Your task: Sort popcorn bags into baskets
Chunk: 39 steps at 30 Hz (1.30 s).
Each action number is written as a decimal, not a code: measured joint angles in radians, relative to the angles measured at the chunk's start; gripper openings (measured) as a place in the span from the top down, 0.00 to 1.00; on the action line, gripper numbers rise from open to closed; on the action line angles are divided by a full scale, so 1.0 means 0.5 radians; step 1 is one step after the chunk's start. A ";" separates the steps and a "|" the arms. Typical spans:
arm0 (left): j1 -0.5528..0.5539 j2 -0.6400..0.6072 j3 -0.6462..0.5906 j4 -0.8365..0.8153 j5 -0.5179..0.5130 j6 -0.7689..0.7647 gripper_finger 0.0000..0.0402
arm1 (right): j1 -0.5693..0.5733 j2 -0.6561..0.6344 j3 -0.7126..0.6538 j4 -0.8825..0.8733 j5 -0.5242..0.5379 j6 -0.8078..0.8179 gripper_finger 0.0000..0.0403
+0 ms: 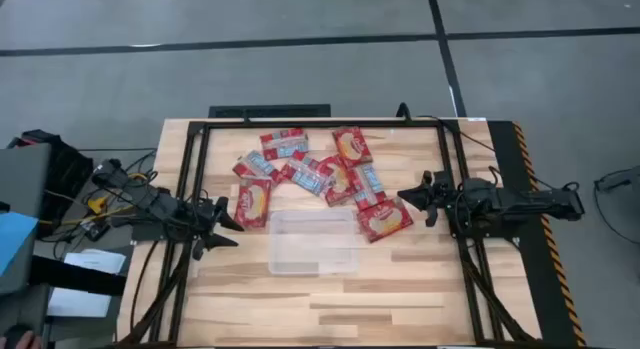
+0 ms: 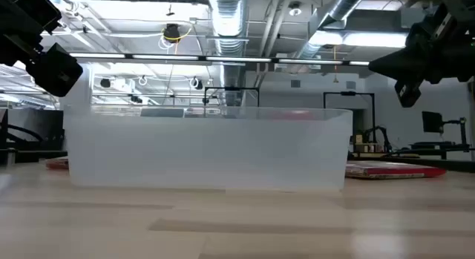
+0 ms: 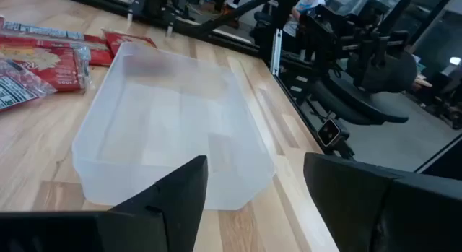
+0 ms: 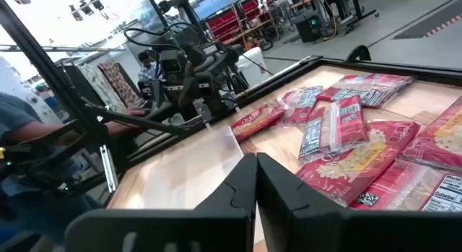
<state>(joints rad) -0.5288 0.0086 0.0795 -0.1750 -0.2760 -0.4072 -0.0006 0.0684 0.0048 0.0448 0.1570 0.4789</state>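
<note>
At the table's left edge, the left gripper (image 1: 232, 232) is hovering with its fingers spread apart and holding nothing, pointing inward toward the middle of the table; its wrist view is looking straight down the length of the basket (image 3: 108, 129), which suggests the arm is waiting where it can reach either the tray or the nearest packet. Just beside that gripper, a red popcorn bag (image 1: 254, 202) is lying flat on the wood, close to the basket's far left corner and probably the easiest pick for this arm. In the middle, the clear basket (image 1: 283, 259) is sitting empty on the table, so by my reading the sorting is not yet begun. Behind it, on the side away from the camera's near edge, the other popcorn bags (image 1: 322, 169) are lying scattered in a loose overlapping cluster, some red and yellow, some showing light blue panels; the overlap is likely making a clean grasp harder. One bag (image 1: 385, 220) is resting just beside the basket's far right corner, nearest the other arm. On the right, the right gripper (image 1: 410, 197) is hanging near that bag with its fingers pressed together, empty, aimed at the pile; it would need to spread them before taking anything.
</note>
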 joint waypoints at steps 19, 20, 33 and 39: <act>0.000 0.000 0.000 -0.001 0.000 0.000 0.45 | 0.000 0.000 0.001 0.000 0.000 0.000 0.91; 0.000 0.000 -0.001 -0.001 0.000 0.000 0.45 | 0.000 0.000 0.000 -0.001 0.001 0.000 0.91; 0.000 0.000 -0.001 0.000 0.000 0.000 0.45 | 0.001 0.000 0.001 0.000 0.001 0.000 0.93; 0.000 0.000 0.000 -0.001 0.000 0.000 0.45 | 0.000 0.000 0.001 -0.001 0.001 0.000 0.91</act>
<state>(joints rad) -0.5288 0.0086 0.0793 -0.1753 -0.2760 -0.4072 -0.0005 0.0685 0.0051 0.0445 0.1573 0.4789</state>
